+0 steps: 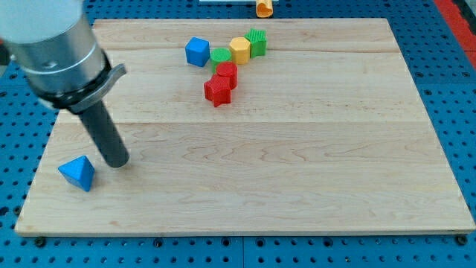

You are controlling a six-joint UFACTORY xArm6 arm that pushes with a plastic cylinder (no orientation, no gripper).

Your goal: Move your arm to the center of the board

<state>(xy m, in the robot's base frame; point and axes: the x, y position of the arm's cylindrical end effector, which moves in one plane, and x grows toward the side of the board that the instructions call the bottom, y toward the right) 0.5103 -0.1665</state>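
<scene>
Task barely begun: my tip (117,162) rests near the view's left edge of the table (297,193), just beside the blue triangular block (78,173); the centre lies well apart, toward the view's right. The arm has no jaws, only a rod.

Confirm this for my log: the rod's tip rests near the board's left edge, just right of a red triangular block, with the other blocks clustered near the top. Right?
Not quite. The triangular block beside my tip is blue, not red, as the camera view shows. The rest holds: my tip sits near the board's left edge, just right of that block, and the other blocks cluster near the view's top.
</scene>
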